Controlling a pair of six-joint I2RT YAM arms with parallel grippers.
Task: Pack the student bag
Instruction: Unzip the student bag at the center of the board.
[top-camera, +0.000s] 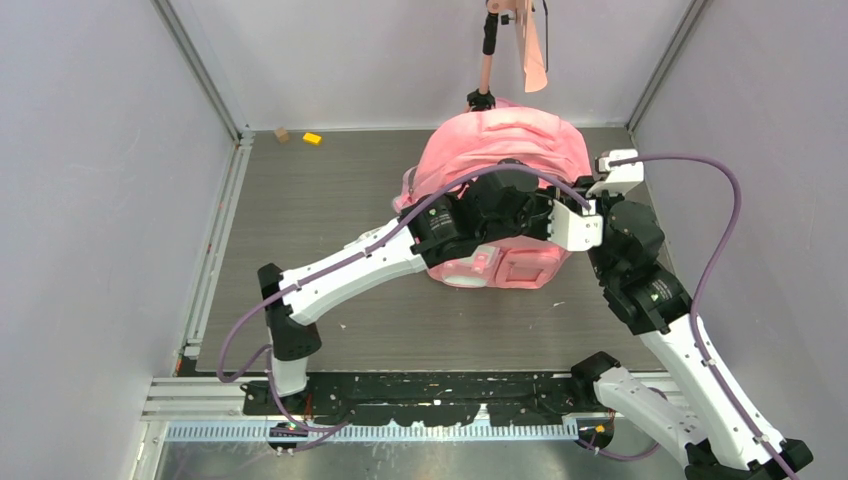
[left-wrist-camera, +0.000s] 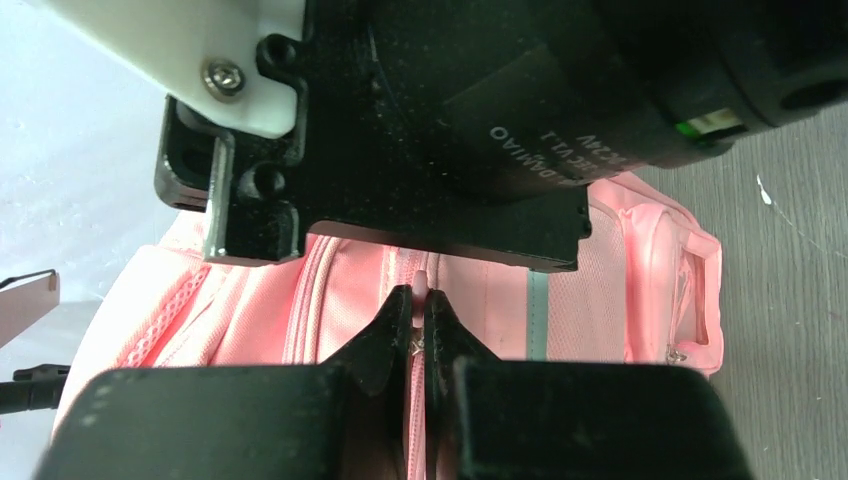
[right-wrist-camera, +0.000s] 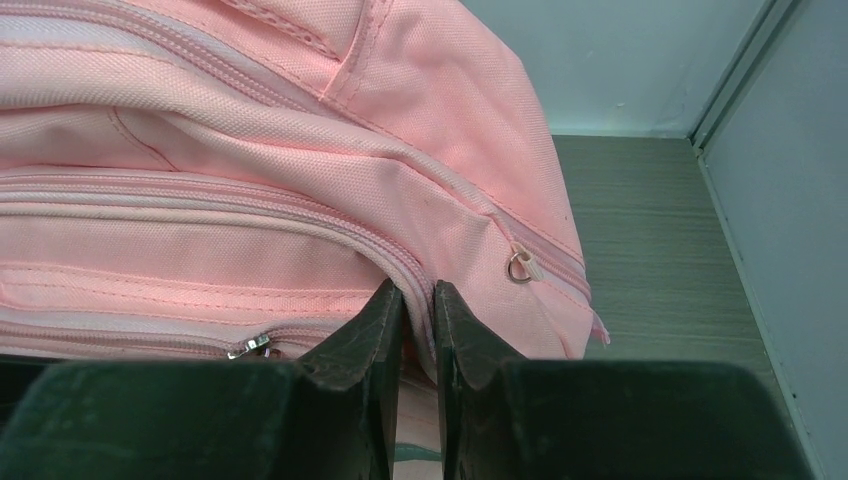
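Observation:
The student bag is a large pink backpack lying at the back middle of the table, with both arms meeting over its front. My left gripper is shut on a pale pink zipper pull on the bag's zip line. The black body of the right arm hangs close above it. My right gripper is shut on a fold of the bag's fabric along a zip seam. A metal zip slider with a ring sits just right of those jaws, and another slider lies to their left.
A yellow block and a tan block lie at the back left by the wall. A thin stand with a pink sheet rises behind the bag. Grey walls enclose the table; one is close on the right.

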